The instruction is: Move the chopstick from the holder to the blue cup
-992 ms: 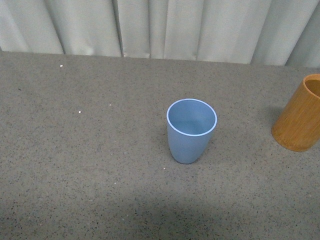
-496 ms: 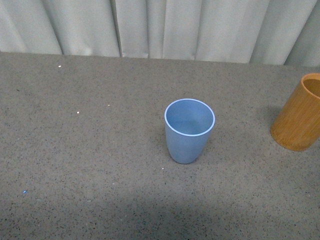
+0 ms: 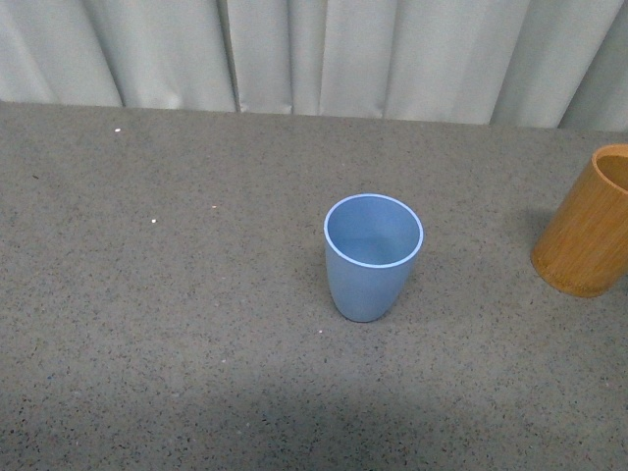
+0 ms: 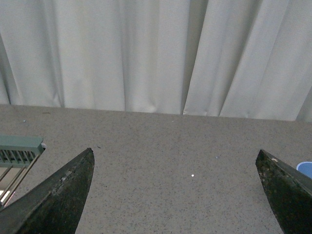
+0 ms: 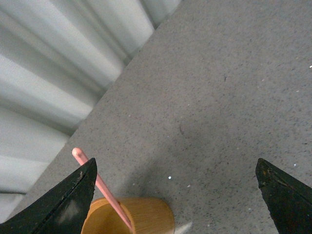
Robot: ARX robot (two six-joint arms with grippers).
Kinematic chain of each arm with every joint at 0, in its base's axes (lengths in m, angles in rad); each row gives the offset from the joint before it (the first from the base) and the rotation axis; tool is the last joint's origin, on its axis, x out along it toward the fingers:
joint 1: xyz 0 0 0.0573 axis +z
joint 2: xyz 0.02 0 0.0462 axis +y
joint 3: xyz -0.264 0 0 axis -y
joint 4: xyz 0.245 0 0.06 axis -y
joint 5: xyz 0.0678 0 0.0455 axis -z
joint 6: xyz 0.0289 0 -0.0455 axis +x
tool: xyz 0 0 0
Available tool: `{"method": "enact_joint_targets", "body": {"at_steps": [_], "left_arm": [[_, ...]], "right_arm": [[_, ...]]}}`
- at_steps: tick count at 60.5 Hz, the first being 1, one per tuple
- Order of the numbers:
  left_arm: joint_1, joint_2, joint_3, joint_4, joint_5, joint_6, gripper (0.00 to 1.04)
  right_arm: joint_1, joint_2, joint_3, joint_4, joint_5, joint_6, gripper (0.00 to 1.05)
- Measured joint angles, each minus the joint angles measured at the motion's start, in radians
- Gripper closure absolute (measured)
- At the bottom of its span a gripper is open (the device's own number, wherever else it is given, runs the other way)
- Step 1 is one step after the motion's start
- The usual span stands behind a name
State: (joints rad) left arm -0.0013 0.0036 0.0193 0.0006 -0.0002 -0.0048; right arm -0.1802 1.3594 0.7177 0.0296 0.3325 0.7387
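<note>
The light blue cup (image 3: pixel 373 257) stands upright and empty in the middle of the grey tabletop in the front view. The orange-brown holder (image 3: pixel 589 224) is at the right edge, partly cut off. Neither arm shows in the front view. In the right wrist view, my right gripper (image 5: pixel 175 168) hangs open above the table, with the holder (image 5: pixel 146 217) below and one pink chopstick (image 5: pixel 104 190) leaning out of it beside one finger. My left gripper (image 4: pixel 174 161) is open over bare table, and a sliver of the blue cup (image 4: pixel 305 168) shows at the frame edge.
Pale pleated curtains (image 3: pixel 314 54) close off the far edge of the table. A grey-green slatted rack (image 4: pixel 17 150) sits at the edge of the left wrist view. Small white specks (image 3: pixel 156 221) dot the tabletop.
The front view has shifted by a few pixels. The cup and the holder stand where they were.
</note>
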Motion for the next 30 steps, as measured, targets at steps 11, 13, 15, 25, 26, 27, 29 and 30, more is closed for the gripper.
{"method": "enact_joint_targets", "body": {"at_steps": [11,13,15,25,26,27,29,30], "left_arm": [[0.0,0.0,0.0,0.0,0.0,0.0,0.07],[0.0,0.0,0.0,0.0,0.0,0.0,0.07],[0.0,0.0,0.0,0.0,0.0,0.0,0.07],[0.0,0.0,0.0,0.0,0.0,0.0,0.07],[0.0,0.0,0.0,0.0,0.0,0.0,0.07],[0.0,0.0,0.0,0.0,0.0,0.0,0.07],[0.0,0.0,0.0,0.0,0.0,0.0,0.07],[0.0,0.0,0.0,0.0,0.0,0.0,0.07]], "right_arm": [[-0.005,0.076,0.058,-0.013,-0.063,0.039,0.1],[-0.004,0.089,0.068,-0.014,-0.066,0.039,0.1],[-0.003,0.101,0.079,-0.016,-0.07,0.04,0.1],[0.001,0.172,0.124,-0.01,-0.082,0.035,0.1],[0.001,0.182,0.128,-0.01,-0.084,0.034,0.1],[0.001,0.192,0.133,-0.009,-0.086,0.032,0.1],[0.001,0.207,0.14,-0.007,-0.089,0.031,0.1],[0.001,0.222,0.146,-0.002,-0.094,0.029,0.1]]}}
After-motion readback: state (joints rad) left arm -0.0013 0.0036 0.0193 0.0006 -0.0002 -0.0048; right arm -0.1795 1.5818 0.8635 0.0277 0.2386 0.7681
